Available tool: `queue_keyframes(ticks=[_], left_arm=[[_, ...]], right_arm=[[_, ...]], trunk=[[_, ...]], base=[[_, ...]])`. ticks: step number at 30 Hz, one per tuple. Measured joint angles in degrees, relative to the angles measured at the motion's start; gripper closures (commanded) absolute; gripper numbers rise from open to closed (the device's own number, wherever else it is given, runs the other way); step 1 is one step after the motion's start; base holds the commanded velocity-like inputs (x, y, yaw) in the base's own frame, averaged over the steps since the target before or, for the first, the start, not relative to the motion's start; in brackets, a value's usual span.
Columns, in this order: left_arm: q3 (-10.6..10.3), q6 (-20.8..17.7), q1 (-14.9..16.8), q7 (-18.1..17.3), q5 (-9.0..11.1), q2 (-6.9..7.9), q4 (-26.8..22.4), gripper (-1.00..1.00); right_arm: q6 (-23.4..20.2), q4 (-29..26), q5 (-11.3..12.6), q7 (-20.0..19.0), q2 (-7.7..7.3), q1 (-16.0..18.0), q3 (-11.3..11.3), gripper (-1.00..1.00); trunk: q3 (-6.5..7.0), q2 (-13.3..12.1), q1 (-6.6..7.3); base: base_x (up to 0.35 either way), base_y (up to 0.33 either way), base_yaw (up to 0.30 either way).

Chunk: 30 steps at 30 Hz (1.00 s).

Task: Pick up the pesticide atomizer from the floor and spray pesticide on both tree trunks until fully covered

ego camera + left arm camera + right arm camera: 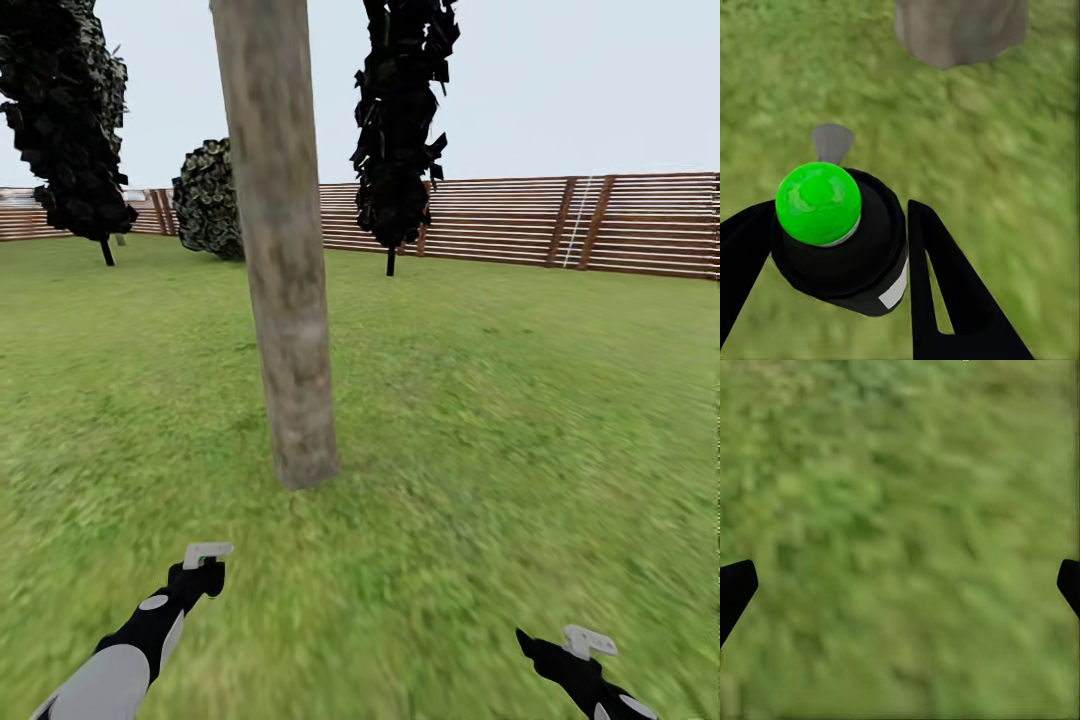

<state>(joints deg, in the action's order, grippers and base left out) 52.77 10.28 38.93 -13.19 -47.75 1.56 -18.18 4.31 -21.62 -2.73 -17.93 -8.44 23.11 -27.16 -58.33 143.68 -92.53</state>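
A thick grey-brown mottled tree trunk (285, 250) rises from the lawn straight ahead; its base (960, 30) also appears in the left wrist view. My left gripper (840, 217) is shut on the pesticide atomizer (844, 259), a small black sprayer with a bright green top and a grey nozzle facing the trunk's base. In the head view the left gripper (205, 568) hovers low over the grass a short way before the trunk. My right gripper (572, 648) hangs at the lower right; in its wrist view the right gripper (900, 585) is open with grass between the fingertips (735, 585).
Green grass (520, 420) spreads all around. Two dark narrow cypress-like trees (400, 120) (65, 120) and a dark rounded bush (210, 200) stand further back. A brown slatted wooden fence (560, 220) closes the far side.
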Motion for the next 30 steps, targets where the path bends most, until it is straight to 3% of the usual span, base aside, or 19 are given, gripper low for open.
queue_keyframes(ticks=[11, 16, 30], left_arm=[[0.0, 0.0, 0.0, 0.0, 0.0, -0.07, 0.1, 1.0], [0.0, 0.0, 0.0, 0.0, 0.0, -0.07, 0.1, 1.0], [0.0, 0.0, 0.0, 0.0, 0.0, -0.07, 0.1, 1.0]], right_arm=[[0.0, 0.0, 0.0, 0.0, 0.0, 0.0, 0.0, -1.0], [0.0, 0.0, 0.0, 0.0, 0.0, 0.0, 0.0, -1.0], [0.0, 0.0, 0.0, 0.0, 0.0, 0.0, 0.0, -1.0]], trunk=[[0.0, 0.0, 0.0], [0.0, 0.0, 0.0], [0.0, 0.0, 0.0]], base=[[0.301, -0.041, -0.028], [0.26, -0.123, -0.196], [0.012, -0.007, -0.063]])
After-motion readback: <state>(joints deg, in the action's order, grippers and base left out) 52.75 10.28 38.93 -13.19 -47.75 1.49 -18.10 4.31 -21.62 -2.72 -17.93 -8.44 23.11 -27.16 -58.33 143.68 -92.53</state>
